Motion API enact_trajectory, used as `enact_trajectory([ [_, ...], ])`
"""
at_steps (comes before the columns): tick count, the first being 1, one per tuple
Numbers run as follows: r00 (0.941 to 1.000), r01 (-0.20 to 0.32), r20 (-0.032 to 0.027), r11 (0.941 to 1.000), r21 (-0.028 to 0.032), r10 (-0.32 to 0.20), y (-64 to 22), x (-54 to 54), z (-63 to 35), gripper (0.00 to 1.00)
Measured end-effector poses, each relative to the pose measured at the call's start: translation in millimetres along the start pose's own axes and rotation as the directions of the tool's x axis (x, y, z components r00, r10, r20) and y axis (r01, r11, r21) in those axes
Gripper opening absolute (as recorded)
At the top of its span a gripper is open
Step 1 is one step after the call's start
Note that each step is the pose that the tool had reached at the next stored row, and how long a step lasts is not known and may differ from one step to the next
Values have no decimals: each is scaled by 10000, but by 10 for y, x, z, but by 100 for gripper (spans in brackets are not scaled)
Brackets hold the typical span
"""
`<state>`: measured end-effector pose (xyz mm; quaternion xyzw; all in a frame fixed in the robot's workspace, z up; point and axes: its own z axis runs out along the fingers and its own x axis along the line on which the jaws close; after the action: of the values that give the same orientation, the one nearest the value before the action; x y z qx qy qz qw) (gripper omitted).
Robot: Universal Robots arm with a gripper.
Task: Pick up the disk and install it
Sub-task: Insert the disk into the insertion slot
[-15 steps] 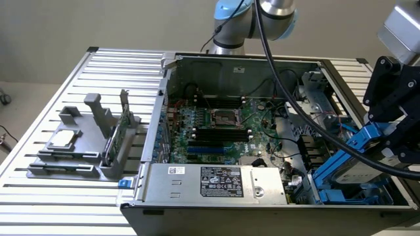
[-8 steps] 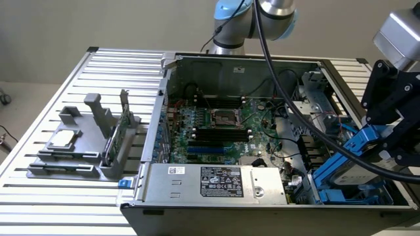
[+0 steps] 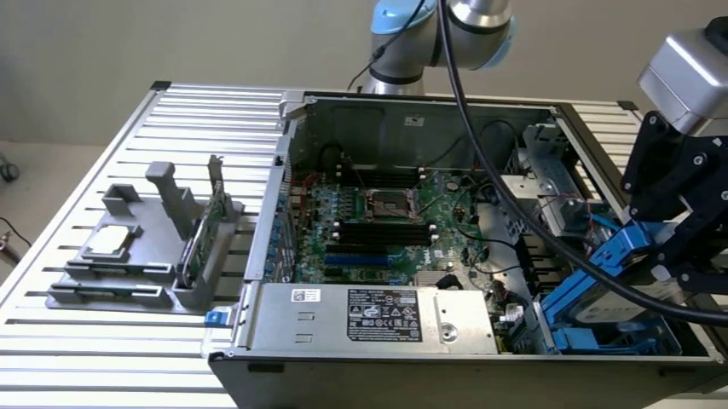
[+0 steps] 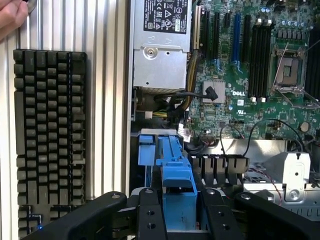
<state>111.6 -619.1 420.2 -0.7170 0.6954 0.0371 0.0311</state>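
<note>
So the gripper (image 3: 662, 266) has its jaws closed on the disk (image 3: 601, 303), pinching one of the blue rails along its edge. In the wrist view the black fingers (image 4: 150, 216) sit on either side of that blue rail.

The disk hangs at a slant over the corner of the computer case (image 3: 285, 162) on the exterior view's right, partly below the rim. It's tight in there. The case's side wall is just beside it on one side, and the power supply (image 3: 370, 315) with its bundle of cables (image 4: 175, 102) is on the other. A metal cage (image 3: 544, 183) is close behind. The motherboard (image 3: 387, 217) fills the middle of the case.

There's more open room outside the case. The slatted table (image 3: 102, 358) is bare along the near edge, and a grey holder (image 3: 142, 256) sits close beside the case. A keyboard (image 4: 50, 135) lies beside the case wall, with a hand (image 4: 12, 17) near its far end.
</note>
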Motion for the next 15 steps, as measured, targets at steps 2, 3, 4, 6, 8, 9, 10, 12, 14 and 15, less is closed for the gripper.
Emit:
enact_trajectory([
  [2, 10000, 1, 1, 10000, -1, -1, 3, 1, 11, 33],
  [3, 10000, 0, 1, 10000, -1, 0, 4, 1, 15, 33],
  [4, 10000, 0, 1, 10000, -2, 0, 6, 2, 19, 35],
  [6, 10000, 0, -1, 10000, -1, 0, 8, 3, 27, 35],
  [8, 10000, 0, 1, 10000, -1, 0, 10, 3, 37, 41],
  [9, 10000, 0, 1, 10000, -1, 0, 11, 4, 42, 41],
  [10, 10000, 0, 1, 10000, -1, 0, 11, 4, 46, 41],
  [12, 10000, 0, 3, 10000, -1, 0, 12, 5, 54, 41],
  [14, 10000, 0, 4, 10000, -1, 0, 12, 7, 77, 41],
  [15, 10000, 0, 6, 10000, 0, 0, 12, 9, 95, 41],
])
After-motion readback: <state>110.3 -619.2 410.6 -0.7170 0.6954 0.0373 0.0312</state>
